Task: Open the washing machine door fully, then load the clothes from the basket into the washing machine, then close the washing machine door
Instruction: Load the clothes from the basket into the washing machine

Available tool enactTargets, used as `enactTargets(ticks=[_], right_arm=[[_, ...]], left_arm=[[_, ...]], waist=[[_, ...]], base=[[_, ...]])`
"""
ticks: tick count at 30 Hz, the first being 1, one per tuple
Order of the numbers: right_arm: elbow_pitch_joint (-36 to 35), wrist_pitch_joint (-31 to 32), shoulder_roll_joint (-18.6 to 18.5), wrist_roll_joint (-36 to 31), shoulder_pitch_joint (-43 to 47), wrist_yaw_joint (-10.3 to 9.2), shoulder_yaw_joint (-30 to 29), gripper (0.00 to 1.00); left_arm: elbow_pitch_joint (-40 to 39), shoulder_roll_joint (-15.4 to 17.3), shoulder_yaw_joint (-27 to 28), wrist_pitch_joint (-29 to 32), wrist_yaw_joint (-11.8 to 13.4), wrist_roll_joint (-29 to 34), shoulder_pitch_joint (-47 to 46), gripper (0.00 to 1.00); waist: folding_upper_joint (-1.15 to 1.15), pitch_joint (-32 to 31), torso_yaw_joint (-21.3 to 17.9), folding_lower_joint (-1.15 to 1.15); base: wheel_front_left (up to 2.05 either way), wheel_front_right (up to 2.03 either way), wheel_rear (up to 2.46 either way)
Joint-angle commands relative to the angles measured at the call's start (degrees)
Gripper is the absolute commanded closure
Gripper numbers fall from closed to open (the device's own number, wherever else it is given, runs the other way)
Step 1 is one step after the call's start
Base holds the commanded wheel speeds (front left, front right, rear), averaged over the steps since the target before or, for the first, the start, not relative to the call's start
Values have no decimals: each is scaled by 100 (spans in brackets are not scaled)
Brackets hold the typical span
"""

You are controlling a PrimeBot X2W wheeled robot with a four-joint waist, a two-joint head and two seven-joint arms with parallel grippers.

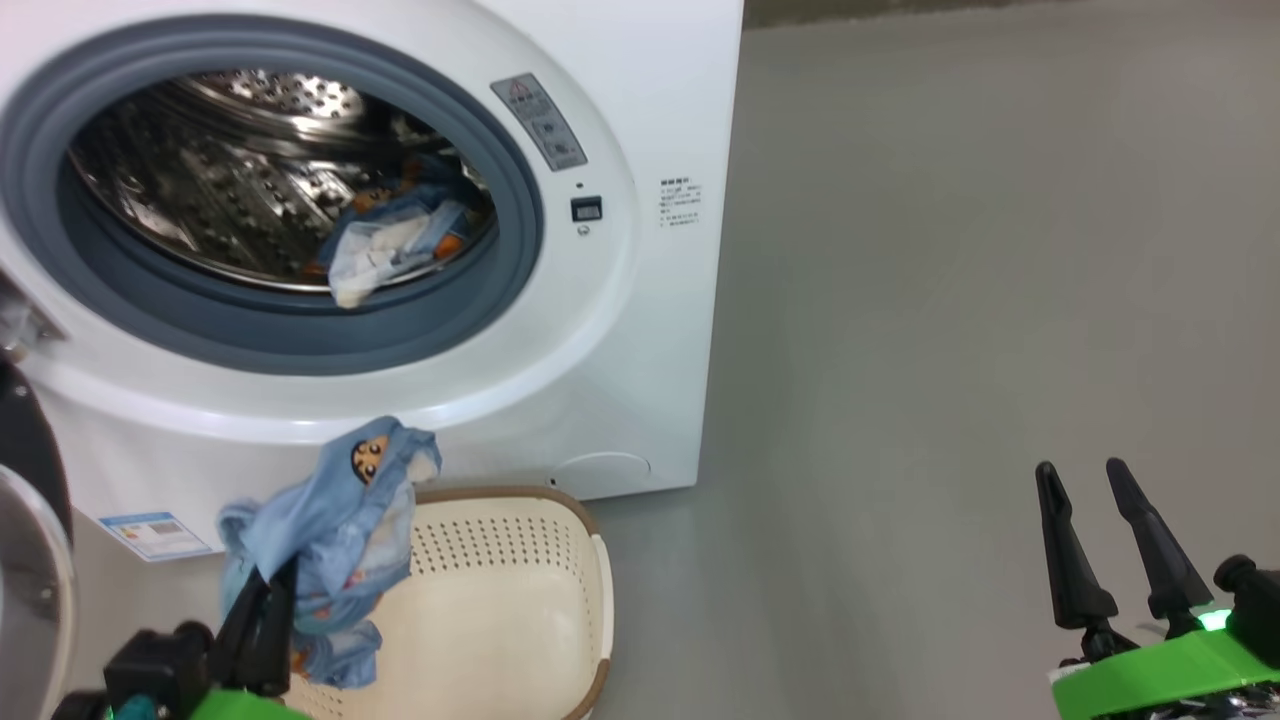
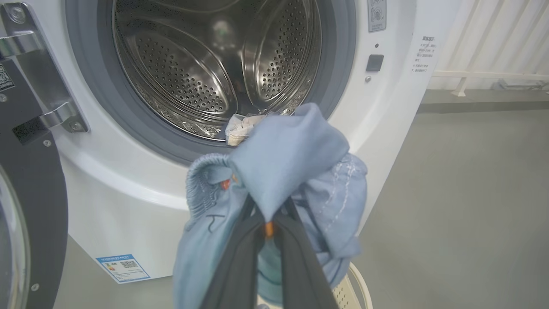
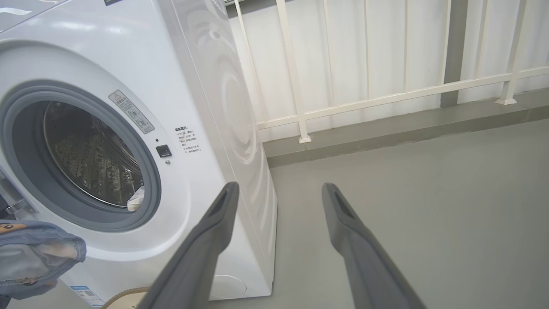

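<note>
Left end effector (image 1: 268, 590) pinches a clothes bundle (image 1: 340, 510), seemingly limp and light, just below the washing machine (image 1: 660, 330) opening. Left wrist view: folds drape its fingers (image 2: 240, 262); gripping the bunched middle suits best. Right wrist view: right end effector (image 3: 279, 189) spread, empty, beside the washing machine.

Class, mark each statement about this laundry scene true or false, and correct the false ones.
1. The left gripper is shut on a blue garment. True.
2. The drum is empty. False: another garment lies at its front edge.
3. The right gripper holds clothing. False: it is open and empty, over the floor.
4. The washing machine door stands open. True.
</note>
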Motion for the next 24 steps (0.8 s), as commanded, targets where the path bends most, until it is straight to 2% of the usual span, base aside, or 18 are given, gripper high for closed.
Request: enactTargets(ticks=[1,13,24], right_arm=[[-120,-45,-143,-124,17,31,92,0],[-138,-45,-210,-154,281,31,9,0],[-179,-45,-216,-152,186,31,3,0]], left_arm=[[-233,96,255,-78,-18,85,-4,100],[-949,-180,680,-79,-91,413,700,100],[-1087,-385,922,-79,-188,525,426,100]], waist=[[0,-162,79,0],[0,-233,153,0],[0,110,190,0]], base=[[0,0,0],[0,0,0],[0,0,0]])
